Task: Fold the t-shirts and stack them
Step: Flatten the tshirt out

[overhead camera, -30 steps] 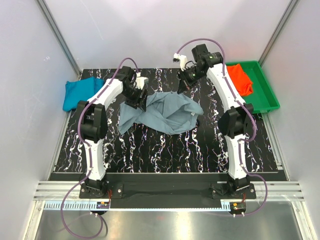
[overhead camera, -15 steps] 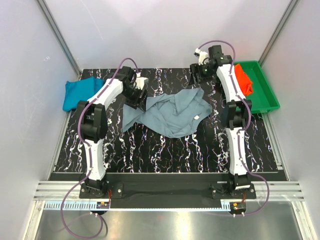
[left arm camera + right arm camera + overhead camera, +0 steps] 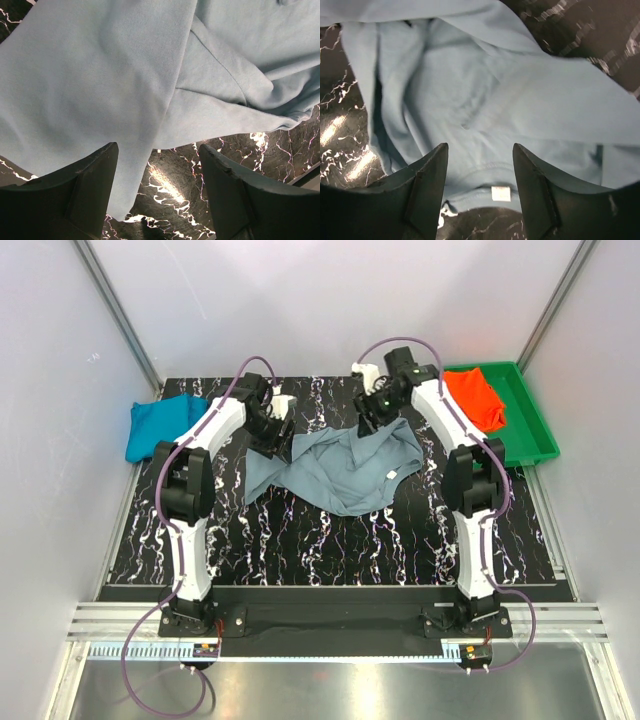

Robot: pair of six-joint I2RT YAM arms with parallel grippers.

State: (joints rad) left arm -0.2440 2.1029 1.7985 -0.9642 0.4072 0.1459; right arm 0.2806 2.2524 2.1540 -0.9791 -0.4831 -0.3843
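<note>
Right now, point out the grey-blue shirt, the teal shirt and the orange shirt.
grey-blue shirt (image 3: 335, 475), top external view, middle of its crumpled body
teal shirt (image 3: 155, 428), top external view, centre of the heap
orange shirt (image 3: 480, 400), top external view, its middle

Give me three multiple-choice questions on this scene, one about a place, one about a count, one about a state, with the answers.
1. Where is the orange-red t-shirt? A: table centre. B: in the green tray. C: under the left arm.
2. How many t-shirts are in view? A: two. B: three. C: four.
3. How does the grey-blue t-shirt lie? A: crumpled, spread out. B: neatly folded. C: stacked on another.
Answers: 1 B, it lies inside the tray's walls. 2 B, counting the teal t-shirt at far left. 3 A, wrinkled cloth sprawls under the open left gripper and right gripper.
</note>
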